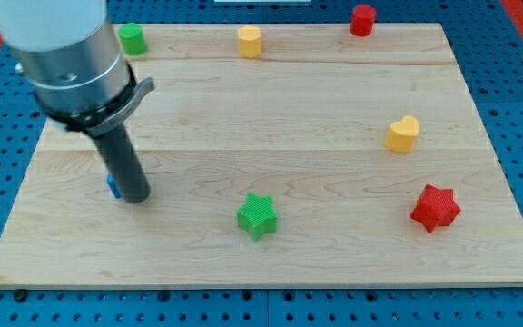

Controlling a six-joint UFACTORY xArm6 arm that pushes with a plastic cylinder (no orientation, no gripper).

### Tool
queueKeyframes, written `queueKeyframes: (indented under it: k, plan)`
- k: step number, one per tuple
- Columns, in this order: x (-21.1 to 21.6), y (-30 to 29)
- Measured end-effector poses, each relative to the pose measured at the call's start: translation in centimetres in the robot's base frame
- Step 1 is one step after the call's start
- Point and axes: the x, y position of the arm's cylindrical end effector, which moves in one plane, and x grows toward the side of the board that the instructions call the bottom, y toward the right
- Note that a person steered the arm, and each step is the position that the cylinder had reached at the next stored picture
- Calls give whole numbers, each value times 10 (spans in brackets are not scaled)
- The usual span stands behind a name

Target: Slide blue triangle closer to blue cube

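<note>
My dark rod comes down from the grey arm at the view's upper left, and my tip (136, 197) rests on the wooden board at the left. A small sliver of a blue block (113, 187) shows just to the left of the rod, touching it; the rod hides most of it, so its shape cannot be made out. No other blue block shows in the view.
A green star (258, 216) lies at bottom centre and a red star (435, 208) at the right. A yellow heart (403, 133) lies right of centre. Along the top edge sit a green cylinder (132, 38), a yellow block (250, 42) and a red cylinder (362, 20).
</note>
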Motion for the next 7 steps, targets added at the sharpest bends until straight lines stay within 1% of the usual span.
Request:
queueKeyframes:
  k: [1,3,4,5,6,7]
  plan:
    - [-16,-11]
    - [-22,-70]
    - [-25,-79]
    - [-47,-72]
    - [-78,-9]
    - [-97,-6]
